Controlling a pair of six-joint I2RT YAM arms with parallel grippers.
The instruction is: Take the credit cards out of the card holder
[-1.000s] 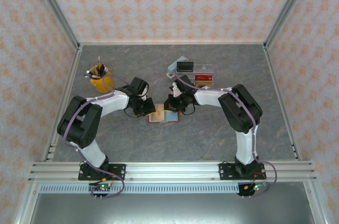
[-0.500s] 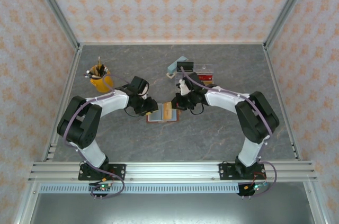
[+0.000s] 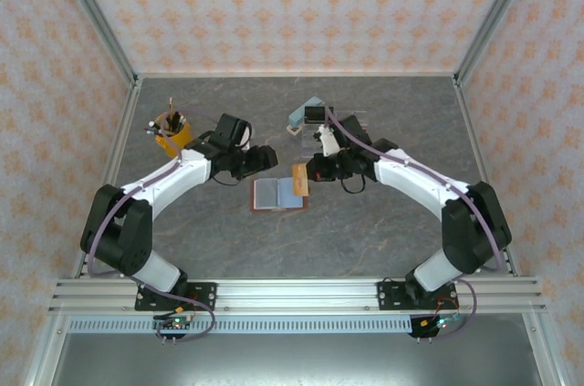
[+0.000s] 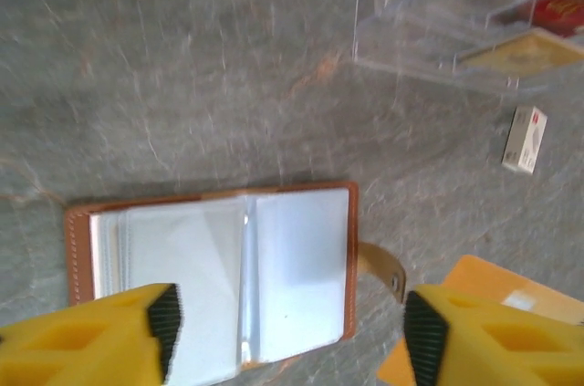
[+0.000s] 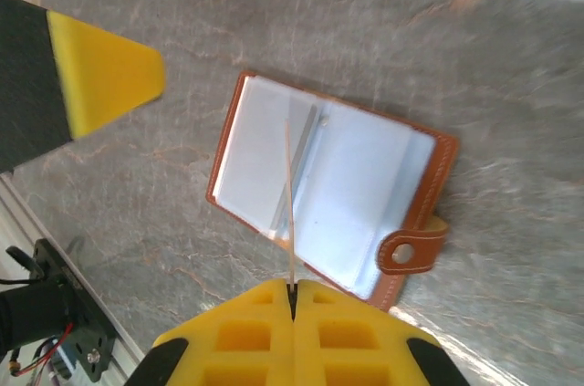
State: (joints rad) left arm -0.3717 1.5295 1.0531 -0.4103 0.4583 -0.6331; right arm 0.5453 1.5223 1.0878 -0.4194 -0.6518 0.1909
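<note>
The card holder (image 3: 277, 193) lies open on the table, brown leather with light blue pockets (image 4: 219, 276) facing up and its strap (image 5: 412, 251) sticking out. My right gripper (image 3: 307, 172) hangs just right of it, shut on a tan credit card (image 3: 297, 180). That card shows edge-on as a thin line (image 5: 289, 213) rising from the closed jaws (image 5: 292, 293). My left gripper (image 3: 265, 159) hovers over the wallet's far edge, open (image 4: 287, 331), nothing between its fingers (image 4: 119, 331). The held card's orange face (image 4: 474, 278) peeks behind the left gripper's right finger.
A clear acrylic organiser (image 3: 351, 126) stands behind the right gripper, holding a red card (image 4: 557, 7) and a tan card (image 4: 529, 53). A light blue block (image 3: 306, 109) and black box (image 3: 318, 115) sit beside it. A small white tag (image 4: 525, 140) lies nearby. Yellow pen cup (image 3: 172, 134) at far left.
The right gripper has drawn the tan card out of the wallet and lifted it to the right. The left gripper has left the wallet's left side and moved back, open.
</note>
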